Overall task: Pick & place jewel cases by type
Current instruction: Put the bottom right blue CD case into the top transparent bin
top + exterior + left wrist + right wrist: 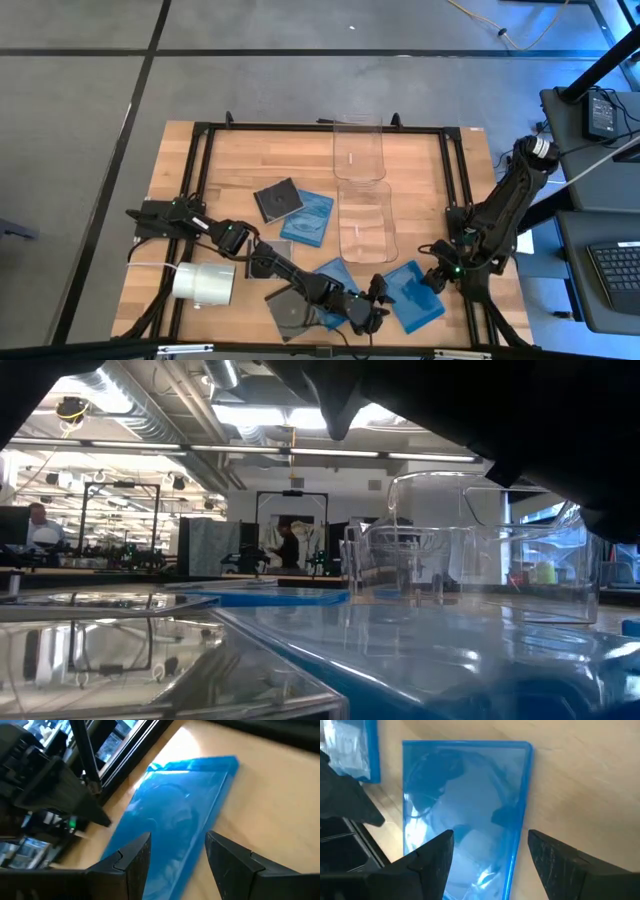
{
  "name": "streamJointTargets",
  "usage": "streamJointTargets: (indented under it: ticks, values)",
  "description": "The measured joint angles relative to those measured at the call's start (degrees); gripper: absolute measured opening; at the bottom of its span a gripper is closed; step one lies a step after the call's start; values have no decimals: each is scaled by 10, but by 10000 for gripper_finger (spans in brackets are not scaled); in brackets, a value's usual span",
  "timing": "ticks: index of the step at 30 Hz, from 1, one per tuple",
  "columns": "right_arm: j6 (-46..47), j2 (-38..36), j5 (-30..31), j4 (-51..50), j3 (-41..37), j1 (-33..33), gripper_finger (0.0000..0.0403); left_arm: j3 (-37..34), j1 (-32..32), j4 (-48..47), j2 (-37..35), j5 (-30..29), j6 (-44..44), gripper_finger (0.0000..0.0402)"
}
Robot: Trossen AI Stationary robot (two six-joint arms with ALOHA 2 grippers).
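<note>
Right now both grippers crowd one translucent blue jewel case (pixel 413 296) lying flat on the wooden table (pixel 240 160) at its near right corner. The left gripper (pixel 372 305) reaches far across from the left side and sits just beside the case's left edge; in its wrist view its fingers (pixel 131 861) stand apart with the case (pixel 175 820) stretching away between and beyond them, nothing clamped. The right gripper (pixel 437 276) comes in from the right and hovers at the case's far right corner; in its wrist view its fingers (pixel 432 857) stand wide, straddling one edge of the case (pixel 465 810), and hold nothing either.

So the relation that counts: the case lies between the two tools, and the right arm looks better placed, since its spread fingers already bracket one edge of the case. The left arm is stretched over other cases: a dark grey case (pixel 288 312) and another blue case (pixel 330 275) lie under it.

Farther off, a dark case with a disc (pixel 277 200) and a blue case (pixel 310 218) rest mid-table, just left of the two clear bins (pixel 362 190). A white roll (pixel 205 284) stands at the near left.
</note>
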Motion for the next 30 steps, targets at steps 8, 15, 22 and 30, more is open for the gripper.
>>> streamJointTargets:
  ticks: [8,15,22,30]
  values:
    - [-1,1,-11,21,-10,0,260,0,16,-31,0,33,-6,184]
    - [9,1,-12,30,-9,0,260,0,14,-44,0,68,28,184]
    - [28,1,-13,37,-9,0,260,-1,19,-62,1,97,-70,184]
    - [21,2,7,82,-9,-15,260,-2,24,-74,1,76,-103,184]
